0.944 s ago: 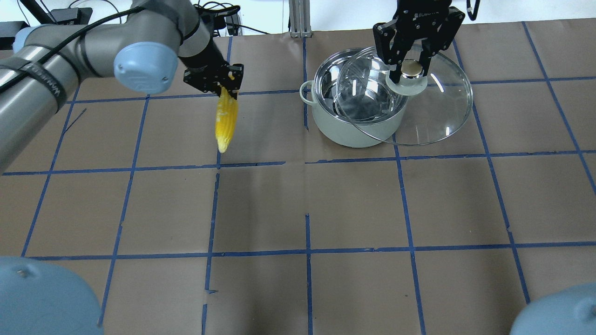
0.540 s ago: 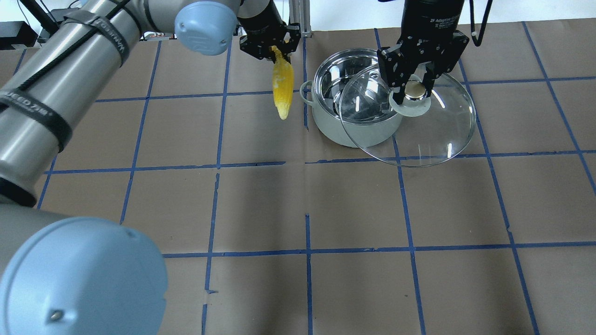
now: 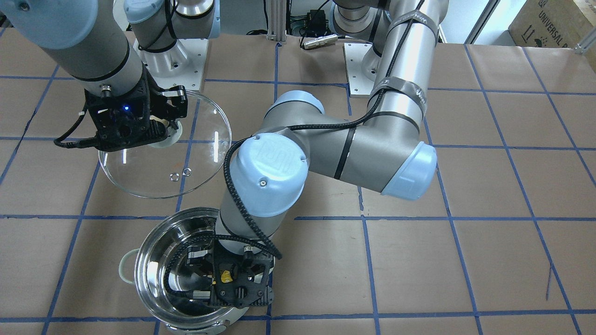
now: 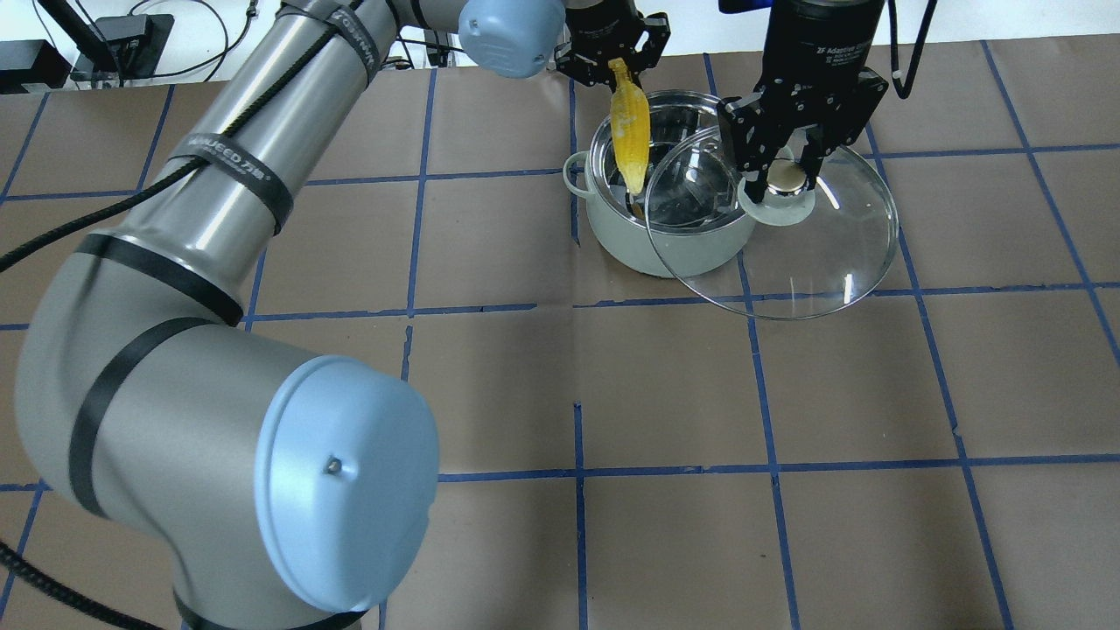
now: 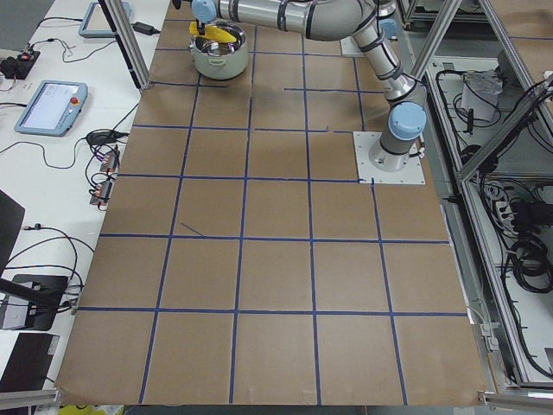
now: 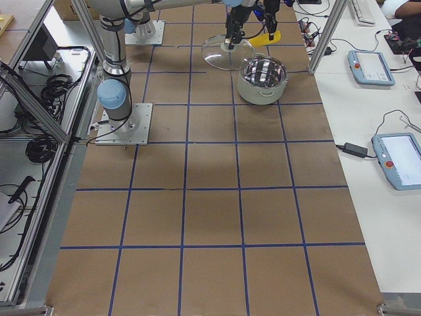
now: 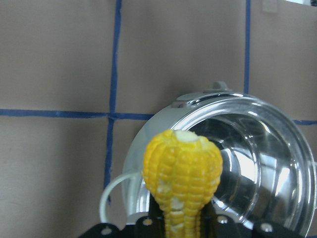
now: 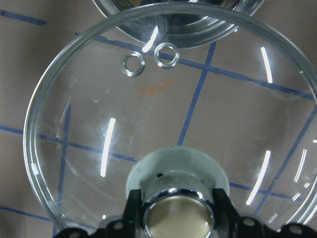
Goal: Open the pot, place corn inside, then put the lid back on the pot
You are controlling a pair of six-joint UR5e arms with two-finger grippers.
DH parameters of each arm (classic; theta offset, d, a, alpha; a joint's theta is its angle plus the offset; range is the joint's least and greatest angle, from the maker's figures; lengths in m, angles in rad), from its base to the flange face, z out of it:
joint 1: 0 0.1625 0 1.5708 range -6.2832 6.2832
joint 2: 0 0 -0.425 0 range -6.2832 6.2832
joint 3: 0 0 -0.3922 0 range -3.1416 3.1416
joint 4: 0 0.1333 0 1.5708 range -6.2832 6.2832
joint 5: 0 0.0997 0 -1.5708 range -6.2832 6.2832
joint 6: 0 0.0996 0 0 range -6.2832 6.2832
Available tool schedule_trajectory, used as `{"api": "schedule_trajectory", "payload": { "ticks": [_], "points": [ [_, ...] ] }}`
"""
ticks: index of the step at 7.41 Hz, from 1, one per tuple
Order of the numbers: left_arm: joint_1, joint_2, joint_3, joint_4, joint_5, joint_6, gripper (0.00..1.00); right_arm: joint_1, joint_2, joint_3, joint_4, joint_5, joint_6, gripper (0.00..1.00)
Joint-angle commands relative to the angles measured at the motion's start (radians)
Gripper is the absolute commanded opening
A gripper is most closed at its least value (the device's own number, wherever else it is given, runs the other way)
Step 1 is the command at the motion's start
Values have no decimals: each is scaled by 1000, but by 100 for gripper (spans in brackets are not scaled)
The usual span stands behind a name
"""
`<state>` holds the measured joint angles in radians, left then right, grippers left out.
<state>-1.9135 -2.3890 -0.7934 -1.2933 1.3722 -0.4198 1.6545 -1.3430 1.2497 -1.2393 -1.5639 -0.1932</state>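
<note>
The open steel pot [image 4: 612,229] with pale green handles stands at the table's far middle; it also shows in the front view [image 3: 153,260] and the left wrist view [image 7: 257,148]. My left gripper [image 4: 617,68] is shut on the yellow corn [image 4: 630,131] and holds it tip down over the pot's mouth; the corn also shows in the left wrist view [image 7: 182,171]. My right gripper [image 4: 785,172] is shut on the knob of the glass lid [image 4: 814,254], holding it in the air just right of the pot, overlapping its rim. The lid fills the right wrist view [image 8: 163,114].
Brown paper with blue tape grid lines covers the table [image 4: 577,394]. The left arm's large elbow [image 4: 341,481] reaches across the near left of the overhead view. Tablets and cables [image 5: 52,104] lie on the side bench beyond the table.
My left gripper has carried the corn rightward from open table to above the pot's mouth. My right gripper has drifted the lid slightly right and nearer, uncovering more of the pot.
</note>
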Motion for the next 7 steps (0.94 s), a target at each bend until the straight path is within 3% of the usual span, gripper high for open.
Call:
{"api": "schedule_trajectory", "payload": {
  "ticks": [1, 5, 7],
  "points": [
    [-39, -73, 51, 5, 60, -2, 100, 18, -22, -6, -11, 5, 6, 28],
    [25, -6, 27, -40, 68, 108, 100, -11, -13, 46, -32, 2, -15, 28],
    [132, 95, -18, -223, 80, 275, 100, -33, -7, 44, -124, -13, -44, 28]
  ]
}}
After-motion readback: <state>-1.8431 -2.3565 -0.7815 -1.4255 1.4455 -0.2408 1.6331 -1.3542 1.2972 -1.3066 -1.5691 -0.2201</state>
